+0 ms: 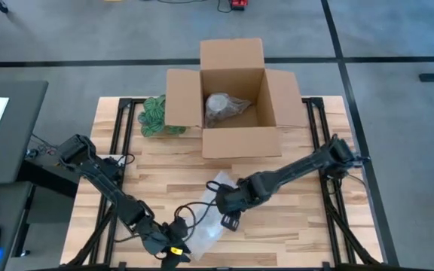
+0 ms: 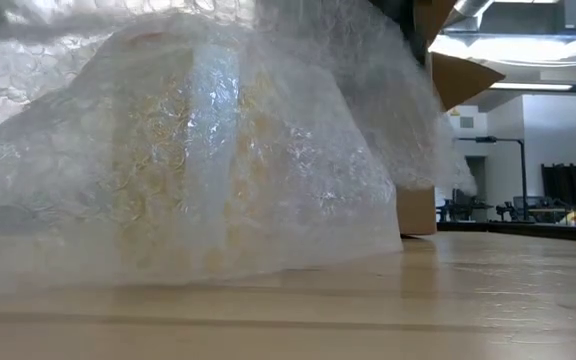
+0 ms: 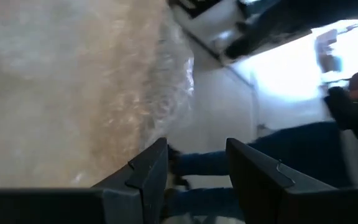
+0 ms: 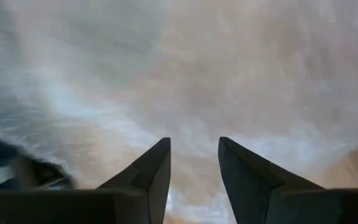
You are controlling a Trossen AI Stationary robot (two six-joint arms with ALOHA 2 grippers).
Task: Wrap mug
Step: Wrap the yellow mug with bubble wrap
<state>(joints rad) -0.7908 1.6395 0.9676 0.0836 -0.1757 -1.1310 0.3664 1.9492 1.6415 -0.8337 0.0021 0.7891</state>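
Wrapping bubble wrap over mug, both grippers working near front edge

Working the bubble wrap point(image 1: 211, 226) on the wooden table point(image 1: 292, 226) in front of the cardboard box point(image 1: 233, 98). Left gripper point(image 1: 173, 252) is sitting at the sheet's near corner, fingers parted with a gap, nothing visibly between them. Right gripper point(image 1: 228, 220) is pressing at the sheet's far side, fingers narrowly parted, wrap just ahead. Mug itself is not showing; low view suggests a yellowish bulk under the wrap point(image 2: 178, 190), likely it. Wrap is looking light, soft, springy and slick, so it will probably unfold if released; pinch an edge or corner, not the middle. Mug is probably rigid and breakable. Box is holding a wrapped bundle point(image 1: 224, 108); green cord point(image 1: 155, 114) is lying beside it.
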